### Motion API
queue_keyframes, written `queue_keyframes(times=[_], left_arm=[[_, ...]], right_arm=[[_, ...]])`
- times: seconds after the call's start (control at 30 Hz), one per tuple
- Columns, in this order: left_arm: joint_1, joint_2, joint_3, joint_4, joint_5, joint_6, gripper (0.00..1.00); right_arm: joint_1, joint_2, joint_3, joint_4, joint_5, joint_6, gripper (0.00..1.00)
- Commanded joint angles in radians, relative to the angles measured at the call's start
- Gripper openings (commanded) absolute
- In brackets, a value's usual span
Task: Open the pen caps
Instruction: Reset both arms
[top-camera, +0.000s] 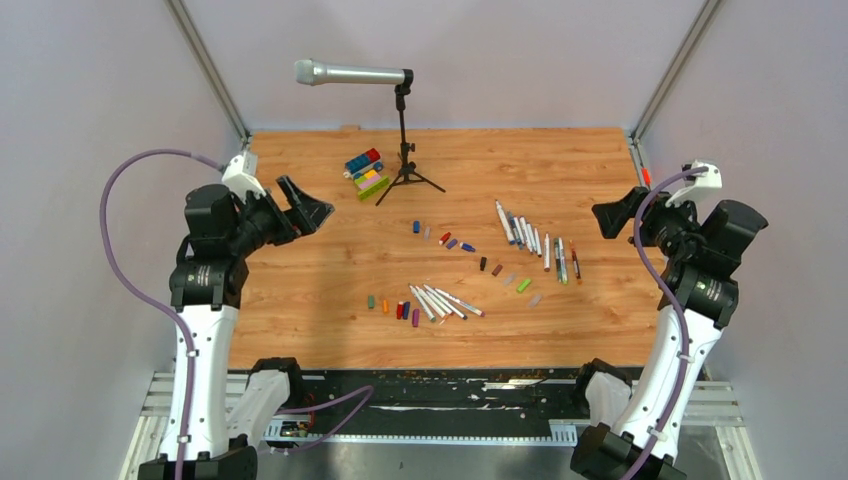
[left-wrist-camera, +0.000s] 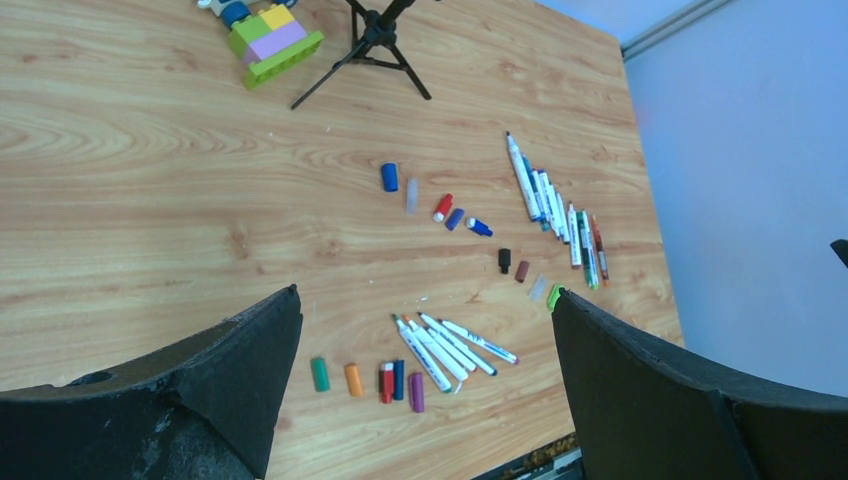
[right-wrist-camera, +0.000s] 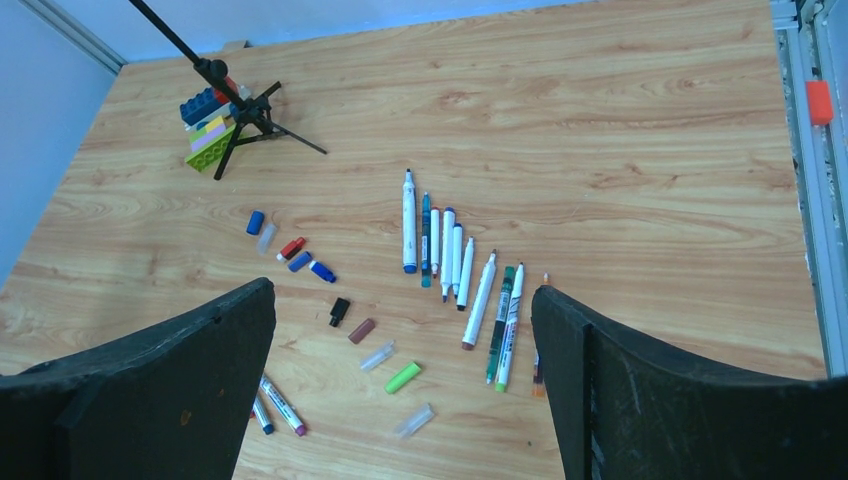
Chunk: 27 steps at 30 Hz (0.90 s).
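Overhead and wrist views of the bench (top-camera: 300, 170). We see both arms raised at its side margins, the left jaws over the left edge and the right jaws over the right edge. Both pairs are spread wide and released, grasping nothing.

The pens (right-wrist-camera: 409, 225) lie in two groups, a fan toward the right edge and a small bundle (left-wrist-camera: 440, 350) near the front edge. Loose pen caps (left-wrist-camera: 389, 177) form an arc at mid-bench. A short row (left-wrist-camera: 352, 380) lies just left of the bundle, and a few (right-wrist-camera: 403, 377) lie between the two groups.

A microphone (top-camera: 350, 72) on its stand (top-camera: 404, 140) and toy blocks (top-camera: 367, 172) occupy the back. We note bare wood along the left side and across the back right corner.
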Motion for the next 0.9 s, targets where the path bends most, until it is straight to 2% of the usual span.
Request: queue_keyframes(times=[0.0, 0.87], left_arm=[[0.006, -0.02, -0.017, 0.012, 0.001, 0.018, 1.0], [0.006, -0.03, -0.05, -0.004, -0.015, 0.048, 1.0]], right_arm=[[-0.003, -0.015, -0.008, 0.028, 0.023, -0.006, 1.0], [-0.003, -0.013, -0.015, 0.001, 0.086, 0.005, 1.0]])
